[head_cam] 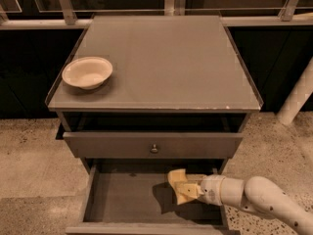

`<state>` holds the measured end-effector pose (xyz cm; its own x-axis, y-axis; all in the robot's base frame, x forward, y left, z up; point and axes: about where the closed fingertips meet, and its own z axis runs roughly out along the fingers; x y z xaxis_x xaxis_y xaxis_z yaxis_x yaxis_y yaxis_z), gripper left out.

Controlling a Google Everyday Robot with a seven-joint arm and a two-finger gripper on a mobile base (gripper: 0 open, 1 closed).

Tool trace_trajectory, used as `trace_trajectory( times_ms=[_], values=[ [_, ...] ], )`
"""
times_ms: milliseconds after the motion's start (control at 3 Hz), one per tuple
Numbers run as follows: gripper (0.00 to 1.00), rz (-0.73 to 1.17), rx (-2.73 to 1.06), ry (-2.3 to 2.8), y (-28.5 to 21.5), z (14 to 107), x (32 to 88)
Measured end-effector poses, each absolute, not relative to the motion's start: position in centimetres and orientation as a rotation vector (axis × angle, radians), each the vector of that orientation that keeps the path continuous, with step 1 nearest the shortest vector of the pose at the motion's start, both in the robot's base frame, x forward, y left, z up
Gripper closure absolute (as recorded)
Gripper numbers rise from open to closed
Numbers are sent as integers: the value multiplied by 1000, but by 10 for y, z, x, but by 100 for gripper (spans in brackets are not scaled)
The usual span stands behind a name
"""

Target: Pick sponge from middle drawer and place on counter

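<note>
Down in the wide, shallow grey middle drawer (122, 202), pulled out below the cabinet, the robot's cream-yellow end effector (186, 191) reaches in from the right on its white arm (254, 199). It sits over the right half of the dark floor. At its tip there's a small pale-yellow foam lump, and I read that as the sponge (175, 176). It touches the end effector on the tip's upper-left side. The two are so close in colour that I cannot tell whether the grip is closed on it or not.

A dark shadow falls on the drawer floor just left of and below the tip, so my guess is the pair sit a little above the floor.

Doing this step well calls for a firm hold before any lift. Foam gives, so the squeeze should land across the short width. Then rise straight up and out towards the front, because the grey drawer front with a small round knob (154, 146) hangs right above the back of the opening and could knock the sponge loose.

The large flat grey worktop (166, 62) waits above. A cream round bowl (88, 72) stands at its left edge, with bare surface beside it for the drop.
</note>
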<state>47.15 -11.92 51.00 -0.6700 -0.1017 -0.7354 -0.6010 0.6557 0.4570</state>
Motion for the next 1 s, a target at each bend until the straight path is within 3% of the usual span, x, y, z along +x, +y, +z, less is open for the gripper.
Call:
trace_trajectory(
  times_ms=[1000],
  values=[
    [100, 743, -700, 1889, -85, 752, 435]
  ],
)
